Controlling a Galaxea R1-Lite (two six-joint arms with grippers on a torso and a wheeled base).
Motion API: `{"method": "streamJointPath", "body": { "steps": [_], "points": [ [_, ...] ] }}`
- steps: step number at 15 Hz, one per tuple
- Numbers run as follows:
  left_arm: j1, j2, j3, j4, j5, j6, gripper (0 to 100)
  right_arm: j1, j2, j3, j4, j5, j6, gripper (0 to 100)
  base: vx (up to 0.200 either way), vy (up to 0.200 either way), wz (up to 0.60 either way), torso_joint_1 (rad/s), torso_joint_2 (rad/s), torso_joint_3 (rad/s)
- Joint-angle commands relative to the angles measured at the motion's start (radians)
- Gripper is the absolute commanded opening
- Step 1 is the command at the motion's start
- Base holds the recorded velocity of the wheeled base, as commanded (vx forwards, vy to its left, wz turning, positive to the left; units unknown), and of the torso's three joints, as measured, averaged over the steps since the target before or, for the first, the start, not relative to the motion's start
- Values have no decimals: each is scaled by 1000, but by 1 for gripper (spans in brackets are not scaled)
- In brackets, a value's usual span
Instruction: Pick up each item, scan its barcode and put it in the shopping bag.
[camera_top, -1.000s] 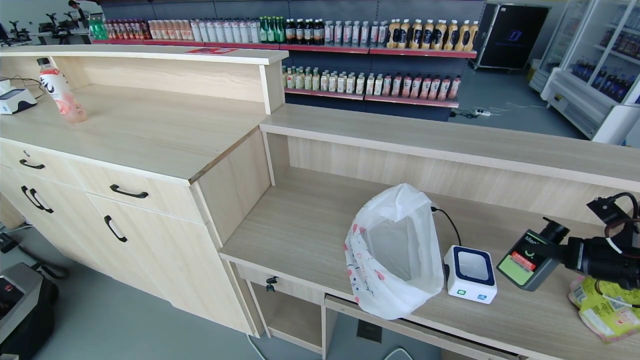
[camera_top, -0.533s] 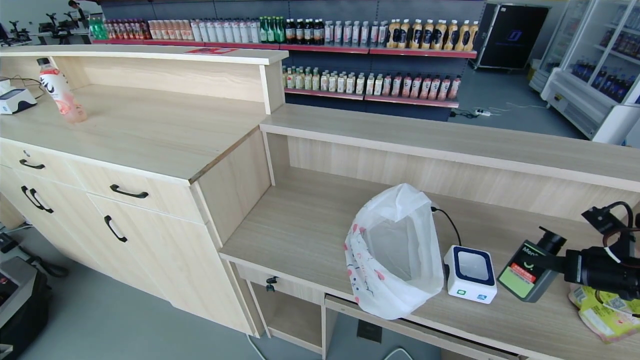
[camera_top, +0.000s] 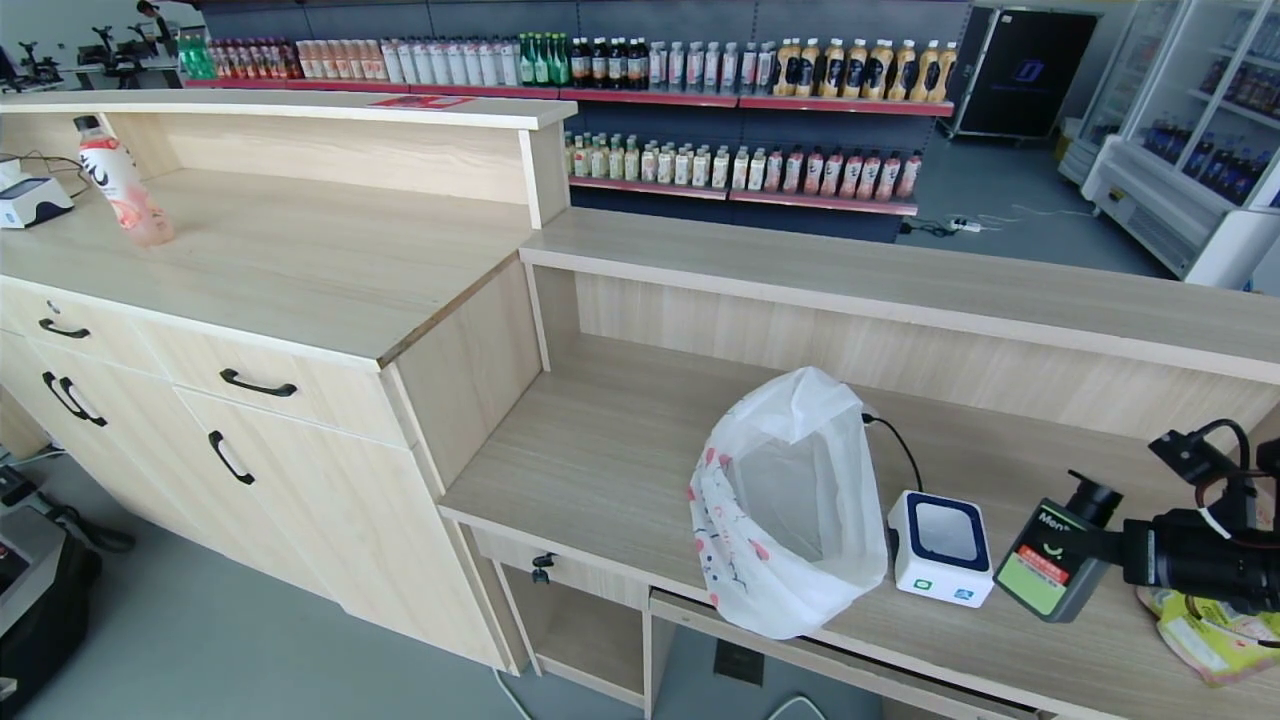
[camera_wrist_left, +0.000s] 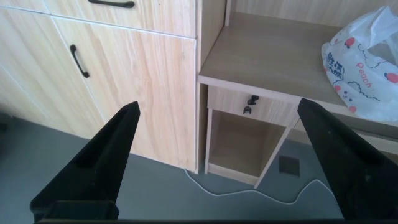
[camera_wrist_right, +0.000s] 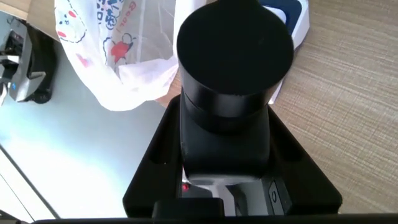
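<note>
CHECKOUT COUNTER: My right gripper (camera_top: 1100, 545) pinched one dark, green-labelled bottle (camera_top: 1045, 562) near its black cap and held it tilted over the lower counter (camera_top: 620, 460), just at 3 o'clock of the white barcode scanner (camera_top: 940, 545). The single white shopping bag (camera_top: 790, 500) stood open just beside the scanner, at its 9 o'clock. My head camera took in a second scanner (camera_top: 30, 198) and one pink bottle (camera_top: 120, 180) on the higher counter, well apart at the bag's 10 o'clock. It also caught yellow-green snack pouches (camera_top: 1215, 630) at the held bottle's 4 o'clock; I could not tell their number. My right wrist camera looked straight down on the bottle's cap (camera_wrist_right: 234, 50), with my fingers (camera_wrist_right: 298, 180) pressed to either side. My left wrist camera showed my left gripper (camera_wrist_left: 217, 112) spread wide above the grey floor (camera_wrist_left: 155, 193), near the cabinet doors (camera_wrist_left: 124, 81).
</note>
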Motion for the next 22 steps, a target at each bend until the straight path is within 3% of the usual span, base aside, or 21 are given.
{"method": "streamJointPath", "body": {
  "steps": [1, 22],
  "points": [
    [-1, 1, 0, 0, 0, 0, 100, -1, 14, 1, 0, 2, 0, 0, 0, 0, 0, 0, 0, 0],
    [-1, 1, 0, 0, 0, 0, 100, 6, 107, -62, -7, 42, -130, 0, 0, 0, 0, 0, 0, 0]
  ]
}}
